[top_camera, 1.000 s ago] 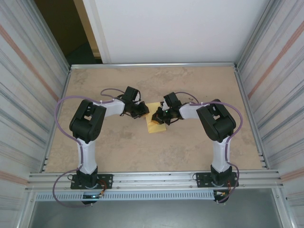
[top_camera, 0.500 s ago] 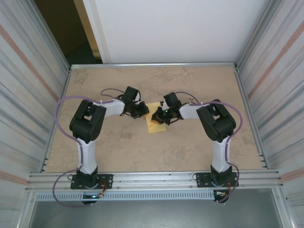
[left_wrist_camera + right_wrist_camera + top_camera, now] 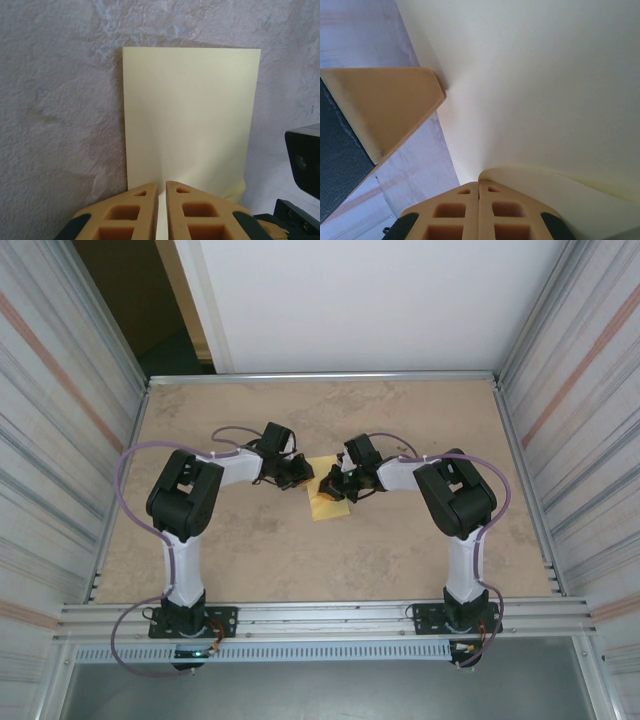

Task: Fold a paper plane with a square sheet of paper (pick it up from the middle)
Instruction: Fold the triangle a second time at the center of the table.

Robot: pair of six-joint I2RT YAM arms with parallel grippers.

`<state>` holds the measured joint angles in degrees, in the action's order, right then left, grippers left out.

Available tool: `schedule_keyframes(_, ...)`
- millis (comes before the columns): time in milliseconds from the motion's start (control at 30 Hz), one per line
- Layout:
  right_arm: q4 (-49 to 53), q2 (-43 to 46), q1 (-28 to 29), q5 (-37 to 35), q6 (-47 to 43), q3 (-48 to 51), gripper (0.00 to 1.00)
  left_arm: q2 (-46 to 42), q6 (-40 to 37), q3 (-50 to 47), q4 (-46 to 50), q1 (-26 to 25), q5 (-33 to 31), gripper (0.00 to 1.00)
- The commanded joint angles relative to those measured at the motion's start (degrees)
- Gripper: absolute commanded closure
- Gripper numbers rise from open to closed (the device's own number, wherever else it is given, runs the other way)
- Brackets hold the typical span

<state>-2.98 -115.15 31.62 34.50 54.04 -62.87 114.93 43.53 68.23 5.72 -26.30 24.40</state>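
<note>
- Location of square sheet of paper (image 3: pixel 329 508): middle of table (image 3: pixel 420 560), between the two claws, partly covered by the right one.
- Left gripper (image 3: pixel 299 475): at the sheet's left edge. In the left wrist view, fingertips (image 3: pixel 142 197) nearly pressed together with only a thin slit between them. Near edge of the sheet runs into that slit, but judged not to be pinching the paper.
- Right gripper (image 3: pixel 335 486): over the sheet, further in than the left. In the right wrist view, jaws pressed together on the paper, with a raised flap curling round the tips.
- Key relation: seen from the left wrist, sheet extends straight ahead of the claw, longer side along the claw's pointing direction, far edge lying flat on the table.
- Nearness: both claws in contact with the sheet and close to each other, one left finger (image 3: pixel 385 107) touching the paper beside the right tips.
- Arm pose: elbows bent outward, forearms angled inward to the centre, wrists low over the table.
- Judged requirement for the next move: one pinch as anchor, the other carrying the raised paper across.
</note>
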Motion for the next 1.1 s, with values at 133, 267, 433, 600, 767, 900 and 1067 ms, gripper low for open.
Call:
schedule_keyframes(133,1.5,-1.8,0.6,-0.4,1.0,-0.8,1.0,2.2,-0.1,-2.0,3.6,-0.2,-0.4,0.87)
schedule_keyframes(267,2.7,-2.2,0.5,-1.0,1.1,-0.9,1.0,1.6,0.0,-2.1,3.5,-0.2,-0.4,0.87)
schedule_keyframes(433,4.4,-2.1,0.5,-2.1,1.1,-1.3,0.99,-1.8,0.3,-1.6,4.0,0.9,-0.7,0.85)
schedule_keyframes(600,5.7,-2.2,0.6,-2.3,0.8,-1.9,0.82,-8.3,1.3,-2.5,4.1,2.4,-3.4,0.81)
schedule_keyframes(767,5.8,-2.0,0.6,-1.9,0.7,-2.4,0.62,-14.1,3.5,-6.8,2.7,3.5,-6.6,0.77)
schedule_keyframes(900,5.8,-2.0,0.5,-1.6,0.4,-2.6,0.59,-17.6,5.0,-10.9,0.8,3.6,-6.8,0.76)
schedule_keyframes(1067,7.0,-2.1,0.5,-1.9,-0.7,-2.9,0.62,-19.8,6.2,-14.5,-3.3,2.9,-3.5,0.78)
